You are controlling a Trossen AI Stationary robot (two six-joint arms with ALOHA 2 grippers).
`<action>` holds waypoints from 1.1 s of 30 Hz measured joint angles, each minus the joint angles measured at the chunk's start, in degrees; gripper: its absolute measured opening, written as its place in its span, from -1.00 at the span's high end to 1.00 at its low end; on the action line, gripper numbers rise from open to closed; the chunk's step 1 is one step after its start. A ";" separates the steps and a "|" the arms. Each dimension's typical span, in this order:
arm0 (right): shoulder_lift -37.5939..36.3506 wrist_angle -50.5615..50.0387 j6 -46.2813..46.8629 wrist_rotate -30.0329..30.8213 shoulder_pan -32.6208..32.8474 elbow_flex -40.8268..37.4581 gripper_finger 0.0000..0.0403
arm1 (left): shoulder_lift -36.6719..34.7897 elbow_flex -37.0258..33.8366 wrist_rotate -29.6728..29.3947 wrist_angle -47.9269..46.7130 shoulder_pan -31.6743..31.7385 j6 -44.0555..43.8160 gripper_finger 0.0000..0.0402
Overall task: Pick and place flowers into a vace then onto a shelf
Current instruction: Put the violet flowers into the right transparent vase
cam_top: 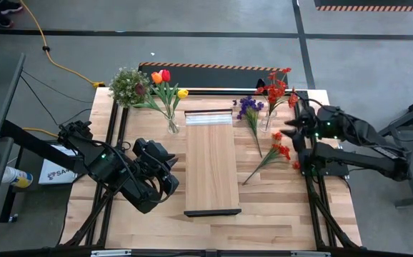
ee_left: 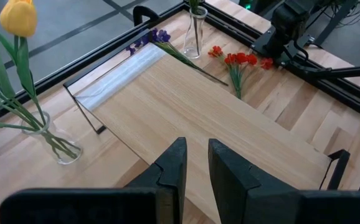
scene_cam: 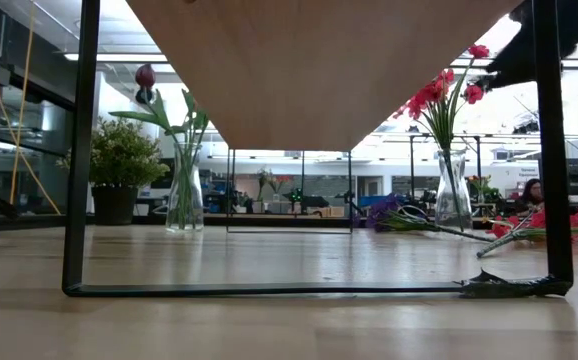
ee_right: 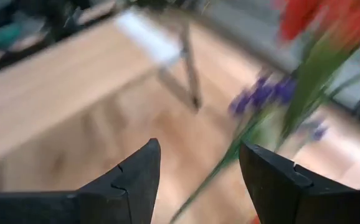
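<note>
Your right gripper (ee_right: 198, 180) hangs just right of the right vase (cam_top: 266, 123), fingers spread with nothing between them. That vase already holds a red spray (cam_top: 276, 87); it stands just off the far right corner of the shelf (cam_top: 211, 160). The purple sprig (cam_top: 249, 111) lies between shelf and vase, its head by the shelf's far end. A second red spray (cam_top: 276, 151) lies on the table nearer than the vase, stem pointing toward the shelf's right edge.

Your likely next pick is one of those two loose stems. Come down over mid-stem, not the blossoms, with the fingers across the stem, and keep clear of the vase so you don't tip it.

The left gripper (ee_left: 195, 171) waits just left of the shelf, beside the middle of its left edge, fingers nearly together, empty. The tulip vase (cam_top: 172, 126) sits off the shelf's far left corner.
</note>
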 joint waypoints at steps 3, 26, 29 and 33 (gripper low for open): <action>0.00 -7.84 3.21 -5.67 0.02 0.38 -0.02 | 0.00 -0.01 0.00 0.00 -0.01 0.74 0.49; 0.01 -18.72 29.21 -32.05 0.02 -0.19 -0.02 | 0.00 -0.01 0.51 0.35 -0.02 0.93 0.49; 0.02 -16.75 30.56 -33.23 0.13 -0.19 -0.02 | 0.02 -0.01 0.51 0.36 -0.02 0.92 0.49; 0.42 -12.61 32.40 -32.76 2.07 -0.19 -0.02 | 0.00 -0.01 0.50 0.40 0.00 0.91 0.49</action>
